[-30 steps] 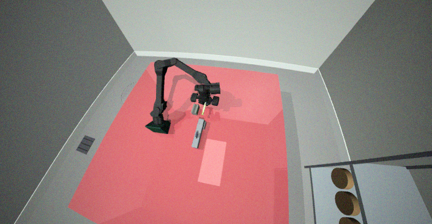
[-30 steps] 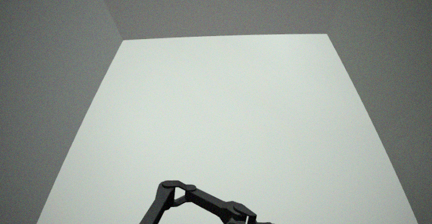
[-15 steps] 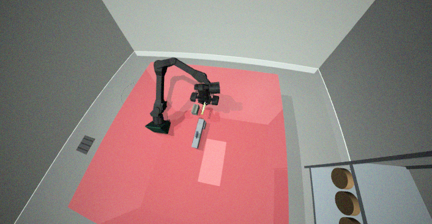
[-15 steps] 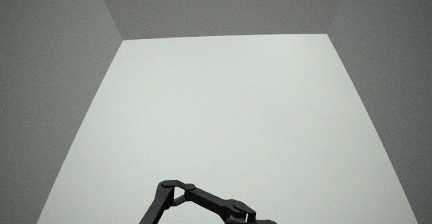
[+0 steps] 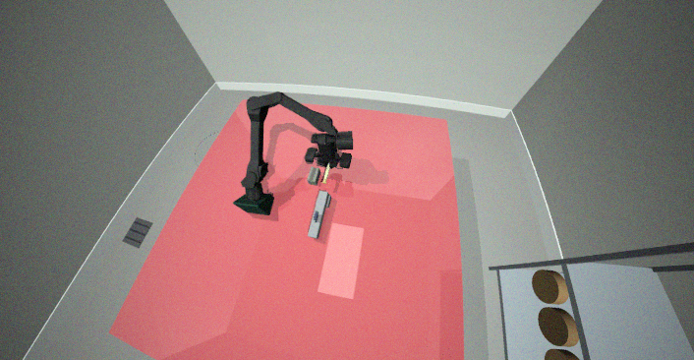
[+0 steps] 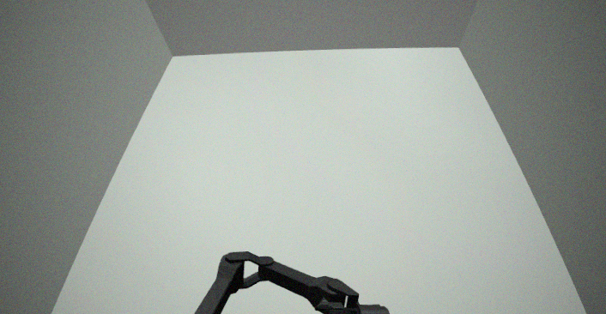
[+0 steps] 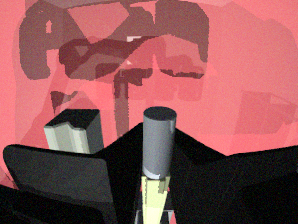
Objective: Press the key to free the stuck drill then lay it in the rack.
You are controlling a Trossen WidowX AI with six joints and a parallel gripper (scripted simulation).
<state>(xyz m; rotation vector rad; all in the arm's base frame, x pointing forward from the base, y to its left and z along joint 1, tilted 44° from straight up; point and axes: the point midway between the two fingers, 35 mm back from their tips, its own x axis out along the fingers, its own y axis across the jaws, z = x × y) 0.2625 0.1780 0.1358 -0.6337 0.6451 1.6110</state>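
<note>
My gripper [image 5: 326, 164] [image 7: 153, 128] is shut on the drill [image 5: 325, 174] [image 7: 158, 141], a thin pale yellow shank with a grey cylinder at its end. The drill hangs from the fingers, pointing down over the red floor mat [image 5: 197, 244]. A small pale grey-green rack [image 5: 313, 175] [image 7: 72, 129] stands just left of the drill and apart from it. I cannot make out a key on it. The long grey holder [image 5: 315, 231] lies on the mat just in front of the drill tip. In the exterior view only the arm [image 6: 296, 281] shows, at the bottom edge.
The arm's dark green base [image 5: 254, 205] sits left of the holder. A lighter pink rectangle [image 5: 340, 260] is marked on the mat beyond the holder's near end. A shelf with brown discs [image 5: 549, 287] stands at the lower right, and a floor grate [image 5: 137, 232] lies at the left.
</note>
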